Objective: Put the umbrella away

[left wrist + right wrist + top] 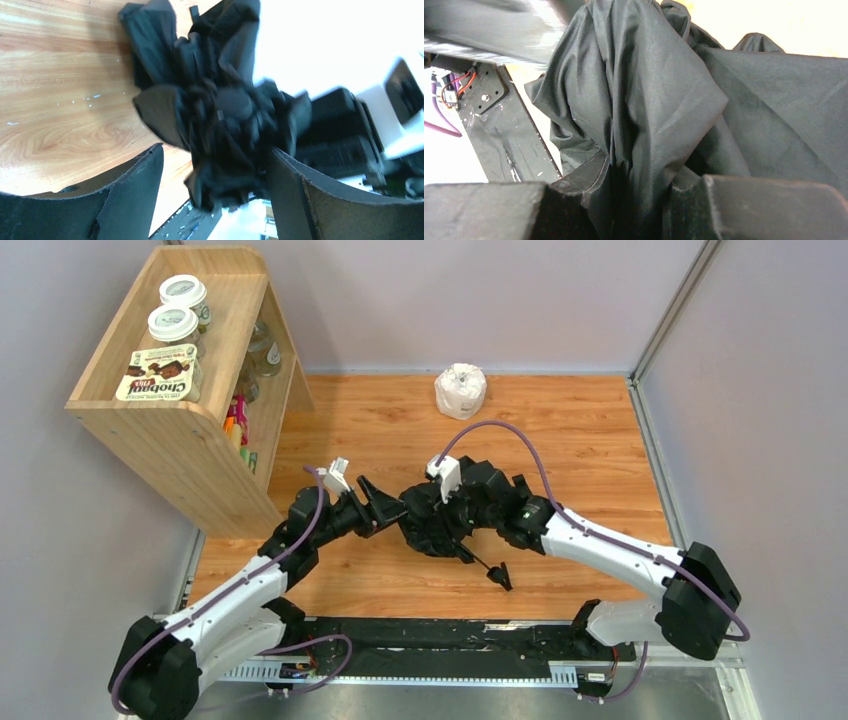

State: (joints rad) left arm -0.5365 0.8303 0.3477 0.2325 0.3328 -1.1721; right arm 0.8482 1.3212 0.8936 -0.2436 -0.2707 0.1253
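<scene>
The umbrella (432, 525) is a crumpled black fabric bundle held up above the wooden table (580, 440), its thin shaft running out to a small handle knob (502, 578) nearer the arms. My right gripper (452, 512) comes from the right and is buried in the fabric. In the right wrist view the right gripper (641, 175) is shut on a fold of the umbrella (659, 90). My left gripper (385, 508) stands open at the bundle's left side. In the left wrist view the left gripper (216, 152) has its jaws wide apart, with the lower end of the umbrella (220, 110) between them.
A wooden shelf (190, 430) stands at the back left, holding yogurt cups (175, 325), a snack box (158, 375) and jars. A white paper roll (460, 390) sits at the back centre. A black strip (440, 640) runs along the near edge. Grey walls enclose the table.
</scene>
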